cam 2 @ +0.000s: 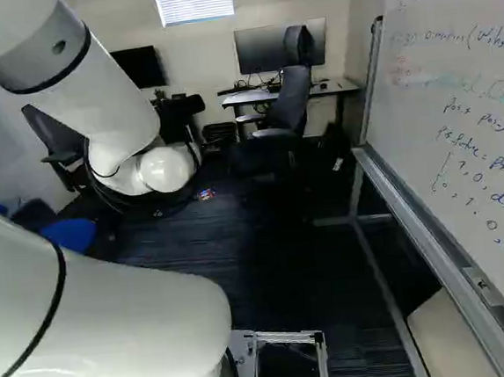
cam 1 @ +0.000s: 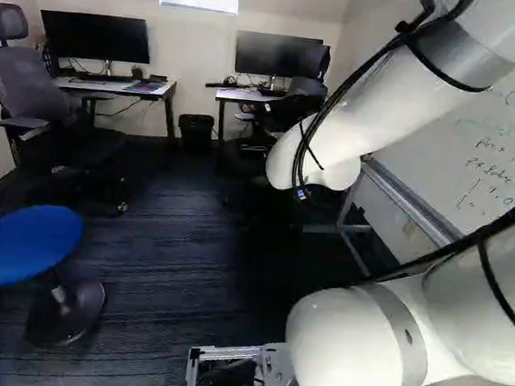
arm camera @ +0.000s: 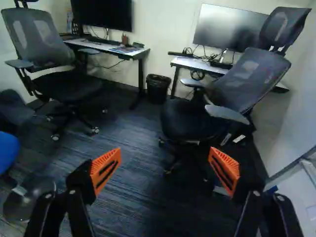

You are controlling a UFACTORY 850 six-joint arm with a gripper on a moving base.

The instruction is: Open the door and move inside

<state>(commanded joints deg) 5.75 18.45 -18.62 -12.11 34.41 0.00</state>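
No door shows in any of the three views. In the wrist view my gripper (arm camera: 164,165) stands open, its two orange pads wide apart and nothing held between them. Beyond the fingers lie dark carpet and an office chair (arm camera: 190,118). I cannot clearly make out the gripper in either base view, where the white arm (cam 1: 375,113) reaches forward.
Two desks with monitors (cam 1: 94,38) (cam 1: 275,56) line the far wall, a bin (cam 1: 195,132) between them. Another office chair (cam 1: 42,104) and a blue stool (cam 1: 24,244) stand at the left of the left base view. A whiteboard on a metal frame (cam 2: 441,225) runs along the right side.
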